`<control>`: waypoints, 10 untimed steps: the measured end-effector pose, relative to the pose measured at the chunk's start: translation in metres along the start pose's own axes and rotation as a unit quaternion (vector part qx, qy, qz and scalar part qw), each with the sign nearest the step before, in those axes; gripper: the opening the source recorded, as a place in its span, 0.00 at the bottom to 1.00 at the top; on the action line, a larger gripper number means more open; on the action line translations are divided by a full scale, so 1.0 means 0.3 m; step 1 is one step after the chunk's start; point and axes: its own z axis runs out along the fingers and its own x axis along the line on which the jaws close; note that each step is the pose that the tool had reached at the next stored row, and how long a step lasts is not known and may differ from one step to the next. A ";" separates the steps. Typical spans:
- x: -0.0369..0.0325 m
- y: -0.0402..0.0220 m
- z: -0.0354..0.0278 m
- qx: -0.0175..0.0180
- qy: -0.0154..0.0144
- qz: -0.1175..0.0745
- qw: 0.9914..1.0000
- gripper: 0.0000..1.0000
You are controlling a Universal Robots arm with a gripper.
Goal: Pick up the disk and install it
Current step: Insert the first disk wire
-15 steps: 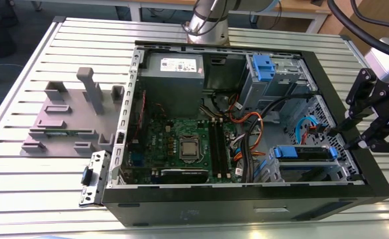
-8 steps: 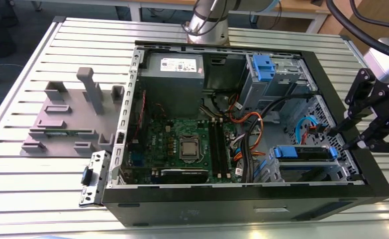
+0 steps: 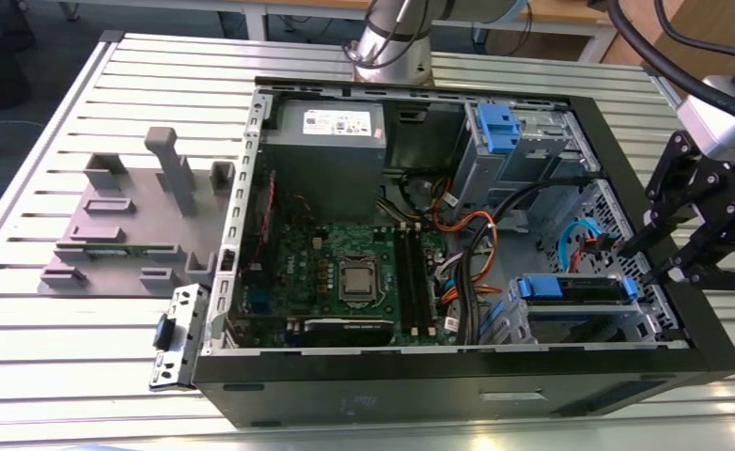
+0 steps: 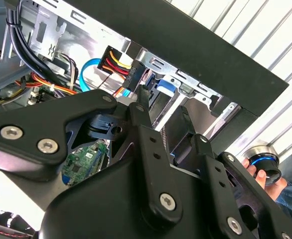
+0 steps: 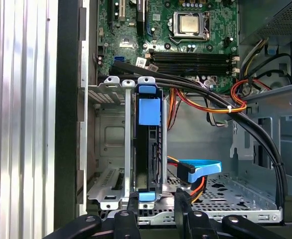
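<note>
Exterior view puts the black linkage-fingered robot hand (image 3: 706, 246) at the right edge of the frame, hanging just outside the right wall of the open black-and-grey metal computer case (image 3: 468, 371) that lies on the ribbed white metal table (image 3: 79, 352). The flat grey hard disk in its bright blue plastic bracket (image 3: 576, 287) sits in the silver drive cage at the lower right of the case interior; in the first wrist view the disk (image 5: 149, 149) stands on edge in the middle of the frame, slotted between the cage's metal rails, blue tab at each end. The hand's fingers (image 5: 182, 211) stand spread to either side of the disk's near end and grip nothing. Judging from this, the step goes well if the hand stays square to the rails, so the bracket slides without jamming, and keeps away from the bundled black cables (image 5: 255, 134) and orange wires arching close beside the cage.
</note>
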 end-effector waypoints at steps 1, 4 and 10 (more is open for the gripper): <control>0.000 0.000 0.000 0.000 0.000 0.000 1.000 0.42; 0.000 0.000 0.001 0.000 0.000 0.000 1.000 0.42; -0.004 0.001 0.003 0.000 0.000 0.000 1.000 0.42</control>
